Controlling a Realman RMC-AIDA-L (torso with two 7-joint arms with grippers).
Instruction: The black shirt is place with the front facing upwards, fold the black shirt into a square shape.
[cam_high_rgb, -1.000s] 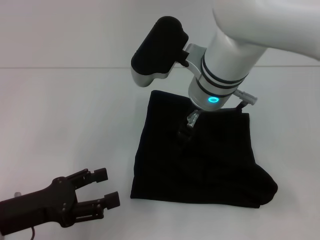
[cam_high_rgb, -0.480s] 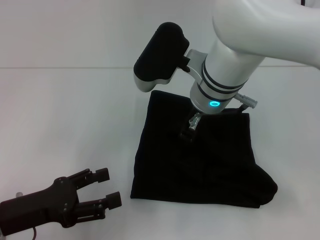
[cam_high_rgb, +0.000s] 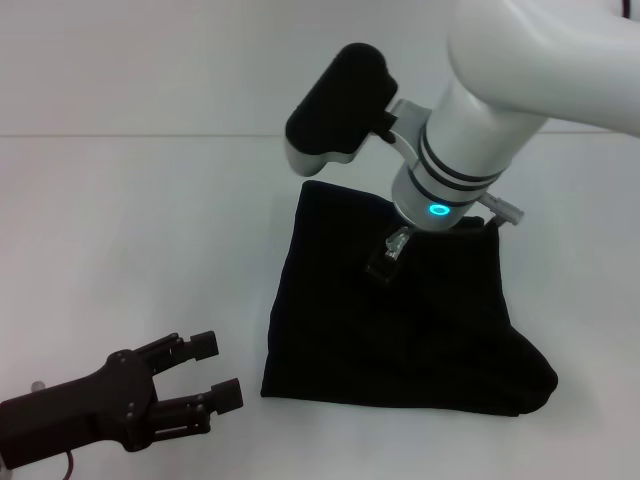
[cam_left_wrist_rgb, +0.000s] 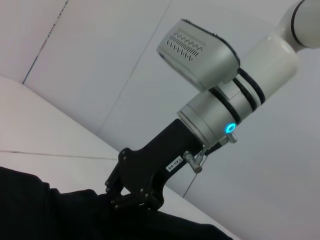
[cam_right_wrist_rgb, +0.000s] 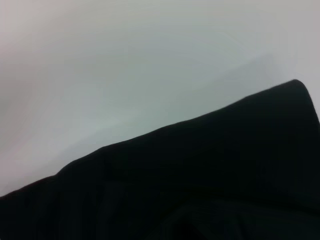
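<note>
- Head view: the black shirt (cam_high_rgb: 400, 310) lies on the white worktop (cam_high_rgb: 130, 230), already folded down to a compact, roughly four-sided packet. Its near right corner bulges out, so the outline is not yet a clean square. No lettering shows on the upper face.
- Head view: the right pincer (cam_high_rgb: 383, 268) is low over the upper middle of the packet, its tips at or on the cloth; black on black, so whether it is apart or clamped on a fold cannot be told.
- Head view: the left pincer (cam_high_rgb: 215, 375) sits near the worktop's near left side, just beside the shirt's near left corner but not touching it, fingers apart and holding nothing.
- Left wrist view: the right pincer (cam_left_wrist_rgb: 131, 196) is seen side-on, its dark body angled down to the shirt (cam_left_wrist_rgb: 45, 210); tips merge with the fabric, so contact looks likely, grip uncertain.
- Right wrist view: only the shirt's (cam_right_wrist_rgb: 200, 180) folded edge against the pale worktop (cam_right_wrist_rgb: 100, 60); no fingers visible.
- Judgement: the folding is late-stage, at the pressing or tidying step. The next move probably calls for closing the right pincer on the cloth.
</note>
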